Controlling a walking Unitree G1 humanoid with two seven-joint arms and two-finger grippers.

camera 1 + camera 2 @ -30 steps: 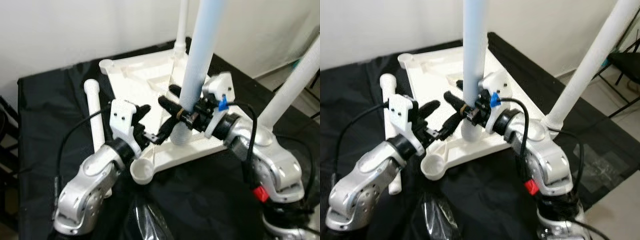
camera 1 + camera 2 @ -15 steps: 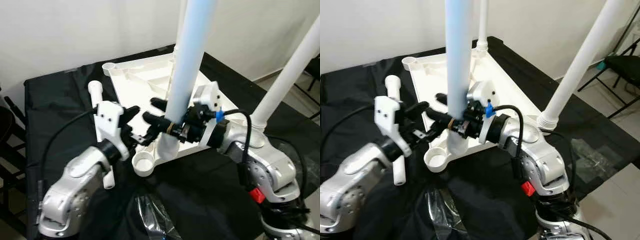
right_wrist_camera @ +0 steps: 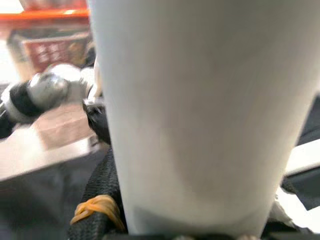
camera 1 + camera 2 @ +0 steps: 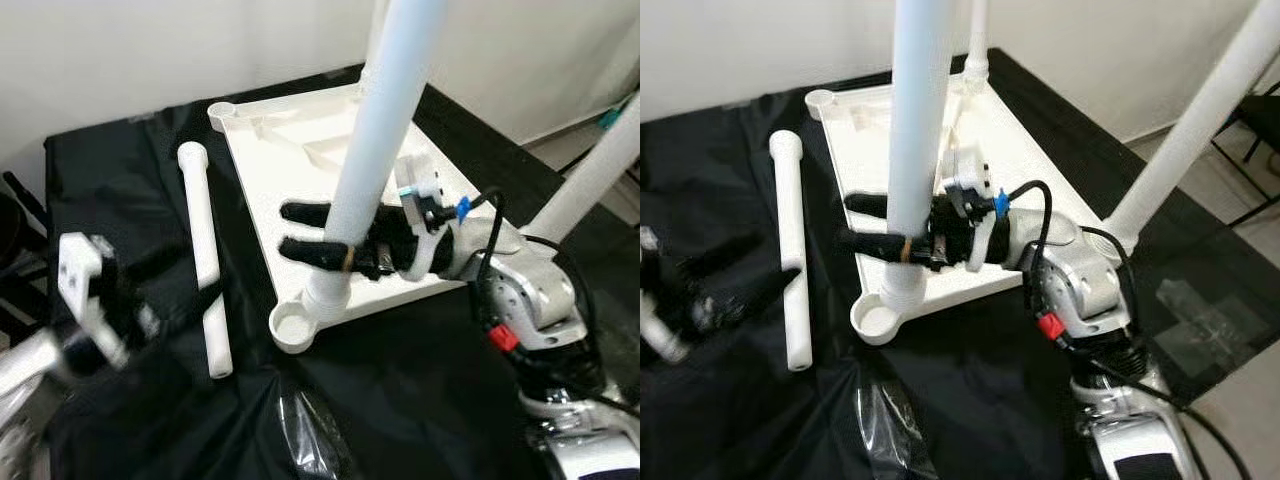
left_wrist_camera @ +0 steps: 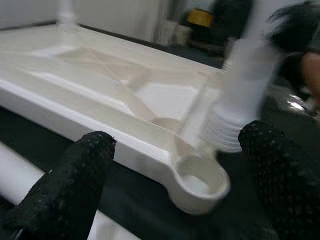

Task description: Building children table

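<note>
The white table top (image 4: 290, 150) lies upside down on a black cloth. My right gripper (image 4: 292, 231) is shut on a pale upright leg (image 4: 385, 110). The leg's threaded foot (image 5: 235, 107) stands just behind the empty corner socket (image 4: 293, 327). My left gripper (image 4: 768, 262) is blurred and hangs open with nothing in it, off to the left of the table top. Its two black fingers (image 5: 65, 185) frame the socket (image 5: 200, 182) from a short way off. A loose white leg (image 4: 205, 260) lies flat on the cloth between the left gripper and the table top.
Two more legs stand on the table top, one at the far corner (image 4: 977, 40) and one at the right corner (image 4: 1200, 120). A clear plastic bag (image 4: 305, 440) lies on the cloth at the front. The cloth ends at bare floor on the right.
My left arm has drawn back from the table top's near edge, out to the left and down. The right gripper keeps its hold on the upright leg. The camera has shifted.
</note>
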